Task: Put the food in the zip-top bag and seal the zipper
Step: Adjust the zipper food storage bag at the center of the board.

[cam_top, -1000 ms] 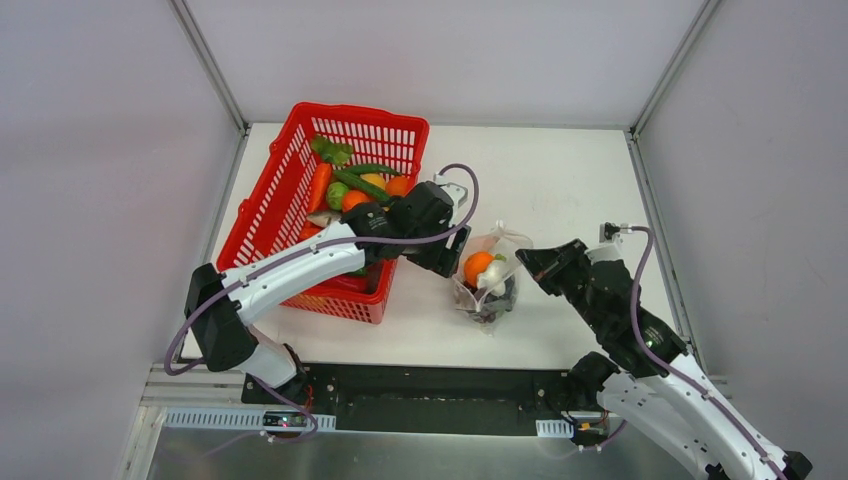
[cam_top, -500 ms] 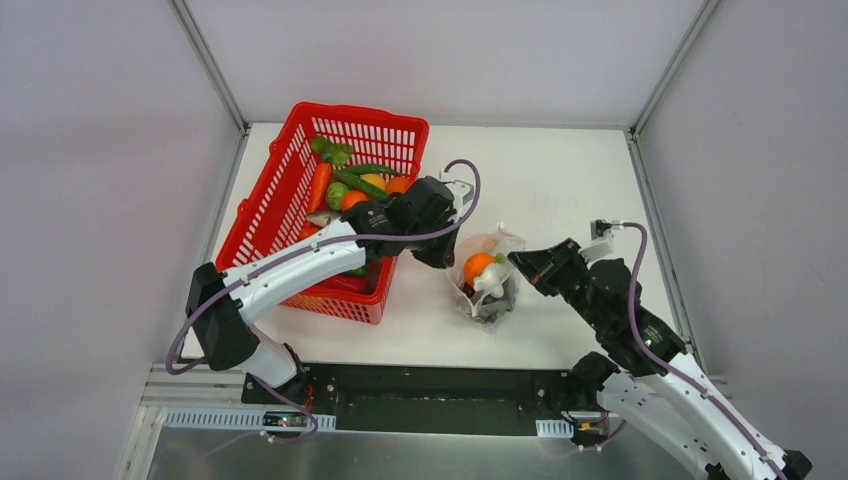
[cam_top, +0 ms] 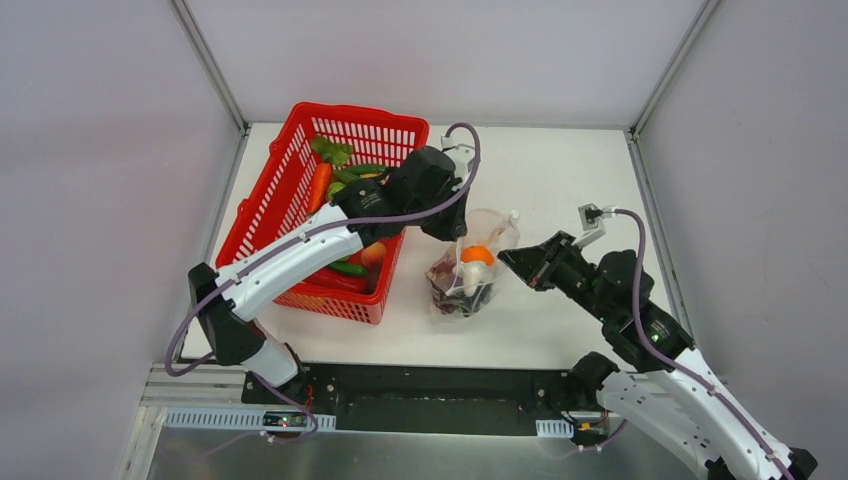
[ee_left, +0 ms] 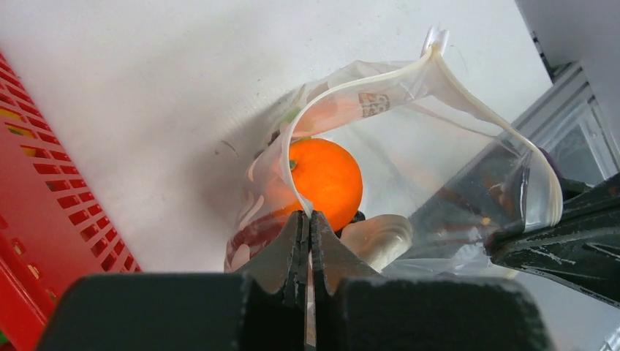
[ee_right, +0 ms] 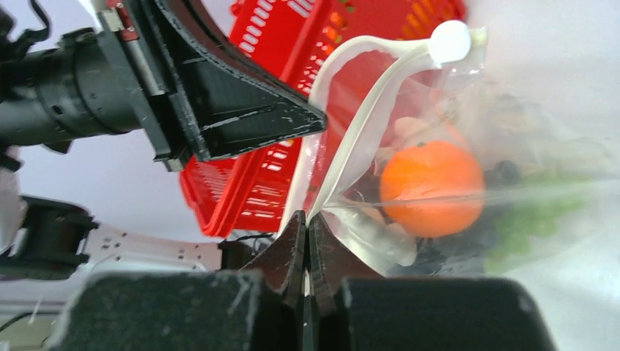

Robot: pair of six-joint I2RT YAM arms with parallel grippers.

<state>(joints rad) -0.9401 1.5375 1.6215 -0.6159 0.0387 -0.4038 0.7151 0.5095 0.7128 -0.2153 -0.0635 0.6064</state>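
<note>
The clear zip-top bag [cam_top: 462, 278] hangs between both grippers with its mouth open beside the basket. My left gripper [ee_left: 308, 214] is shut on the near-left rim of the mouth, and my right gripper [ee_right: 305, 216] is shut on the opposite rim. The whitish zipper [ee_left: 475, 95] curves round the open mouth, with a white round tab [ee_right: 450, 40] at one end. Inside the bag lie an orange ball [ee_left: 325, 183], white garlic [ee_left: 376, 238], dark grapes [cam_top: 455, 300] and green pieces [ee_right: 526, 219]. More food [cam_top: 340, 185] remains in the basket.
The red mesh basket [cam_top: 270, 215] stands at the left of the white table, right under my left arm [cam_top: 300, 255]. Grey walls enclose the table on three sides. The right arm [cam_top: 640, 320] reaches in from the lower right.
My left gripper went from open beside the bag to shut on its rim. Both grippers then rose, lifting the bag's mouth open.
</note>
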